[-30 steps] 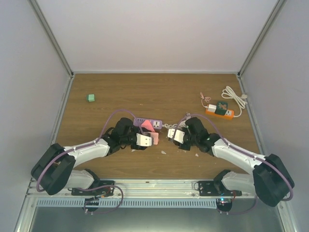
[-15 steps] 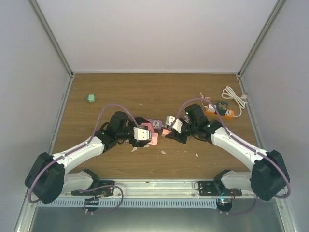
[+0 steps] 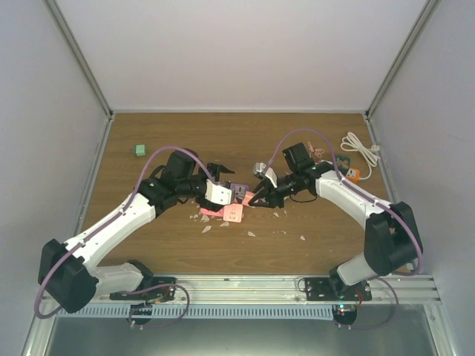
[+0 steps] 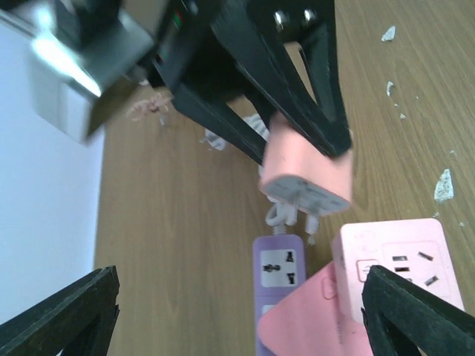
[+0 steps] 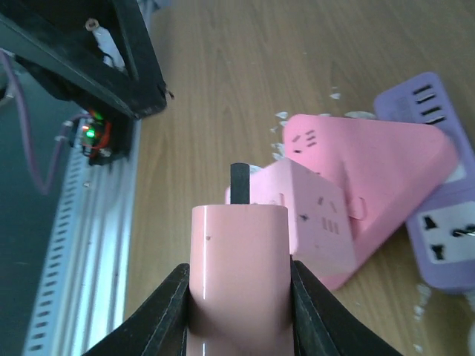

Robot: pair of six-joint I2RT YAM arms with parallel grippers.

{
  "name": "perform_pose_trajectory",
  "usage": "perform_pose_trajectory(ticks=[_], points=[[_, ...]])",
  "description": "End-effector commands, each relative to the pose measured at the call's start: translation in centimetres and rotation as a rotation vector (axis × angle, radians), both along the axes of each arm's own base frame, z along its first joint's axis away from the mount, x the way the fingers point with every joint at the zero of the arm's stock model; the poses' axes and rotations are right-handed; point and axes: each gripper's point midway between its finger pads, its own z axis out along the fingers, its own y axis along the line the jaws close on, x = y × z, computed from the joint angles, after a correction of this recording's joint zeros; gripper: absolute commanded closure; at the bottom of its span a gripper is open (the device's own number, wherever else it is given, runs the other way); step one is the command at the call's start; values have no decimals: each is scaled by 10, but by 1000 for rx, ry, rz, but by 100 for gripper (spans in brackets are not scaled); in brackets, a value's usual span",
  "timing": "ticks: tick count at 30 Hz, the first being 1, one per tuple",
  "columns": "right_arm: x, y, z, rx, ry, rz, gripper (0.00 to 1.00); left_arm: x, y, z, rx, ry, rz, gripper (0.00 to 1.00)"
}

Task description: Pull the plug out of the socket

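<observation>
Across the middle of the overhead frame, a wooden table point(image 3: 245, 137), walled in white. Reaching in from lower left, the left arm point(image 3: 111, 222); from lower right, the right arm point(image 3: 349, 194); both bent toward the centre.

At the left arm's end, the left gripper point(image 4: 241, 278), released, fingers spread wide to the bottom corners of its own wrist frame and touching nothing. At the right arm's end, the right gripper point(image 5: 237, 300), clenched on the pink plug point(image 5: 237, 252).

Lying flat at frame centre, the purple power strip point(image 4: 280, 278). Overlapping one end of it, a pink wedge-shaped socket block point(image 5: 371, 156), and touching that, the pink socket cube point(image 5: 312, 215).

Upper right of the overhead frame, the orange socket block point(image 3: 355, 175), largely hidden behind the right forearm and well apart from both grippers.

Held in the air over the purple strip and the cube, clear of every socket, the plug with its pins bare.

Upper right corner, a coiled white cord point(image 3: 360, 147). Upper left, a small green block point(image 3: 139, 150). Scattered about the centre, pale chips point(image 3: 252, 233).
</observation>
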Motion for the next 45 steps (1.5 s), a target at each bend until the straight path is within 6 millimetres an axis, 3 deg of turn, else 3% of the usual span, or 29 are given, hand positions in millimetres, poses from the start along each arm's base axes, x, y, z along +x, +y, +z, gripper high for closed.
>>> perform_pose_trajectory(ticks=[1, 4, 11, 18, 23, 31, 41, 45], points=[[-15, 9, 20, 121, 154, 81, 97, -13, -5, 37, -16, -102, -73, 12], [-17, 11, 25, 144, 181, 100, 96, -20, -16, 40, -10, -138, -89, 15], [-21, 15, 31, 200, 253, 146, 96, -44, -29, 15, 75, -171, -159, 26], [-22, 18, 35, 230, 280, 160, 96, -41, -35, 17, 85, -195, -157, 34], [-21, 19, 38, 244, 297, 166, 95, -43, -38, 7, 118, -205, -161, 43], [-21, 20, 41, 261, 320, 178, 95, -41, -45, -3, 153, -224, -156, 42], [-25, 19, 43, 277, 323, 197, 95, -41, -48, -6, 164, -226, -147, 57], [-28, 18, 43, 280, 328, 202, 95, -37, -46, -7, 166, -241, -122, 51]])
